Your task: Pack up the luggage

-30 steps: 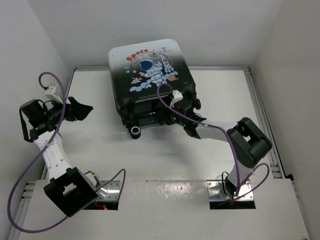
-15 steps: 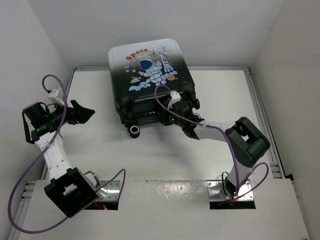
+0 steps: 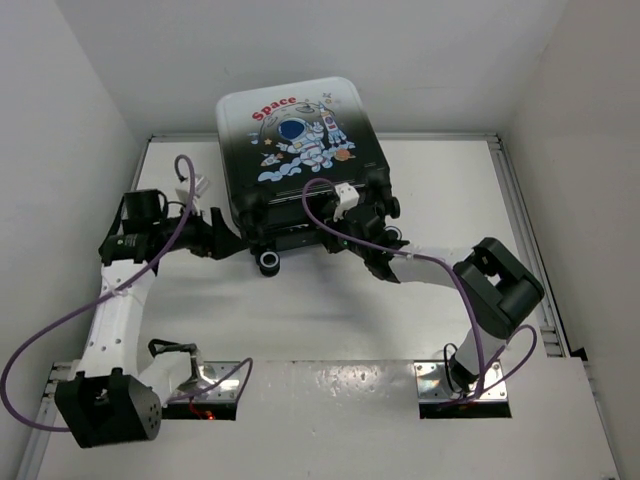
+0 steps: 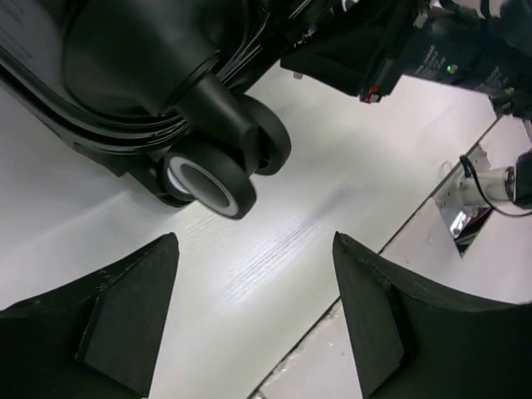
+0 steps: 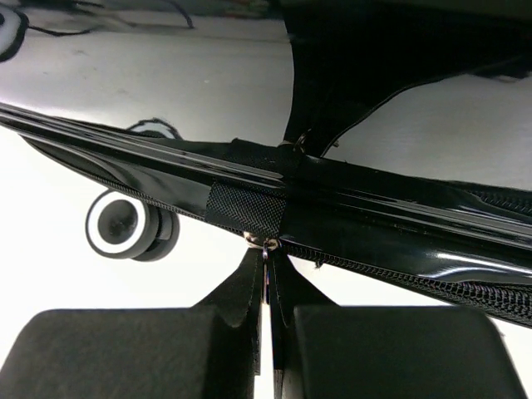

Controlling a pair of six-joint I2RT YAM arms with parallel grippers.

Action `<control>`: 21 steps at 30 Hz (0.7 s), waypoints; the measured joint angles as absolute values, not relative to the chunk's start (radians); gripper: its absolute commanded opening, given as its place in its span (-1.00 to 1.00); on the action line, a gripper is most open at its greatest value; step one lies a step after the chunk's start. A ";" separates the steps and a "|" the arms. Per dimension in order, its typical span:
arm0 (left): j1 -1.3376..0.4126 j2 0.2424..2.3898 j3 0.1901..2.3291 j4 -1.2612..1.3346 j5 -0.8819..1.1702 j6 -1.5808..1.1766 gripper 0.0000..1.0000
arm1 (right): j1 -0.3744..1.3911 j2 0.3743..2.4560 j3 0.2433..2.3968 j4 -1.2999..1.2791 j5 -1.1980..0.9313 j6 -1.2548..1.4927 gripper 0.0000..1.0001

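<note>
The luggage [image 3: 295, 140] lies closed at the back of the table, astronaut print up, wheels toward me. My right gripper [image 3: 332, 240] presses against its near edge. In the right wrist view the right gripper [image 5: 266, 249] is shut on the small metal zipper pull [image 5: 267, 243], just under the black fabric tab on the zipper line of the luggage [image 5: 374, 216]. My left gripper [image 3: 222, 238] hovers by the near-left corner. In the left wrist view the left gripper [image 4: 253, 241] is open over bare table, with a black wheel [image 4: 218, 179] just ahead of its fingertips.
A caster wheel [image 3: 270, 263] sticks out from the case's near edge, and another wheel [image 5: 125, 226] shows left of the right fingers. White walls close in on three sides. A metal rail [image 3: 520, 220] runs along the table's right side.
My left arm has swung right, from the far left of the table to the luggage's near-left corner. My right gripper has shut on the zipper pull.
</note>
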State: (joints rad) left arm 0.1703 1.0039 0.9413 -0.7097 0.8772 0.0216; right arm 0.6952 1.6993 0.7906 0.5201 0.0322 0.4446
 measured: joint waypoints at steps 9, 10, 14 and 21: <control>-0.122 0.992 0.948 -0.562 0.476 -0.283 0.85 | 0.723 1.695 0.790 0.516 0.104 0.385 -1.00; -0.137 1.003 0.956 -0.557 0.430 -0.304 0.85 | 0.725 1.695 0.790 0.516 0.111 0.382 -1.00; -0.183 1.070 1.000 -0.529 0.276 -0.358 0.88 | 0.731 1.695 0.790 0.515 0.131 0.376 -1.00; -0.285 1.219 1.094 -0.540 0.077 -0.376 0.97 | 0.736 1.695 0.790 0.515 0.147 0.365 -1.00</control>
State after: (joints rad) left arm -0.2852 1.2186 1.0939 -0.5396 0.0772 -0.3756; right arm 0.7364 1.6951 0.7902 0.5148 0.1467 0.3649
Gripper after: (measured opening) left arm 0.975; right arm 0.009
